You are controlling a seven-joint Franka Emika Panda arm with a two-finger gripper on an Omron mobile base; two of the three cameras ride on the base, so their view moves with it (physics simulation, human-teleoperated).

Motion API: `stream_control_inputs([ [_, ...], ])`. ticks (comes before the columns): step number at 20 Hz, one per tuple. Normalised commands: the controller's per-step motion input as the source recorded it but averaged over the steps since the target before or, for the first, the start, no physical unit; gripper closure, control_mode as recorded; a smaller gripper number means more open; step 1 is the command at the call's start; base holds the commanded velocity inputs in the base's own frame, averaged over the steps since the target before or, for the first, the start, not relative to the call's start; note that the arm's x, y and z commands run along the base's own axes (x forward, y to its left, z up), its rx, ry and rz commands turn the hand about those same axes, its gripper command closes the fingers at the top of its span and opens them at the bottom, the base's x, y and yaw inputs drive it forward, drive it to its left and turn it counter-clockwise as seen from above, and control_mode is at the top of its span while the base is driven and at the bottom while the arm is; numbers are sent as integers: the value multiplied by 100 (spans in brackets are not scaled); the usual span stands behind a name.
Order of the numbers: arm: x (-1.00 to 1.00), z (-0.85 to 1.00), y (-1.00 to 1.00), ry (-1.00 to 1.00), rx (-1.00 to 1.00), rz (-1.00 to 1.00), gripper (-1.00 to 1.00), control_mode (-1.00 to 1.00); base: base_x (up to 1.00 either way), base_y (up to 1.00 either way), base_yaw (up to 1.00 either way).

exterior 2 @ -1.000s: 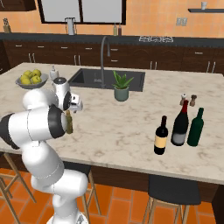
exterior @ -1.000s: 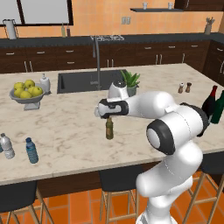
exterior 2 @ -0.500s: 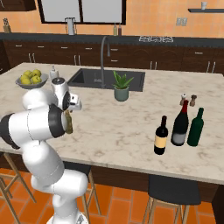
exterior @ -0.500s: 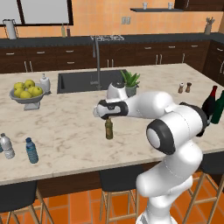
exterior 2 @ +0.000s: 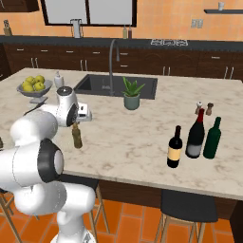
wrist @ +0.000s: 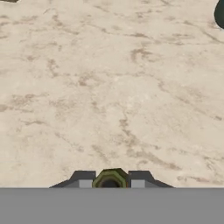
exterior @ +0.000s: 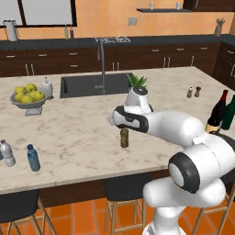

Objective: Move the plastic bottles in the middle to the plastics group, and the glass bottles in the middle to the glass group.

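The gripper (wrist: 109, 178) is clenched on the neck of the short olive-brown beer bottle (exterior: 124, 137), gripped at the top presumably so it can be lifted upright. The bottle stands on the marble counter (exterior: 82, 137), a little nearer than the sink (exterior: 94, 85); whether its base touches the marble is hard to tell. Squat and dull olive, it belongs with the glass group (exterior 2: 204, 137), well apart to the sink's right.

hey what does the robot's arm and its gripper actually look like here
A glossy white arm of rounded, bulbous segments, with dark grey to black rings at the joints and a dark band near the wrist. The gripper has two small dark grey jaws with pale pads. No cables show.
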Motion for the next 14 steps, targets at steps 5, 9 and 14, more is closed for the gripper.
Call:
stream_control_inputs([
  [5, -54, 39, -70, -6, 0, 2, 100, -100, 0, 0, 0],
  [9, -33, 29, -76, -1, 0, -10, 100, -100, 0, 0, 0],
  [14, -18, 18, -82, 0, 0, -32, 100, -100, 0, 0, 0],
])
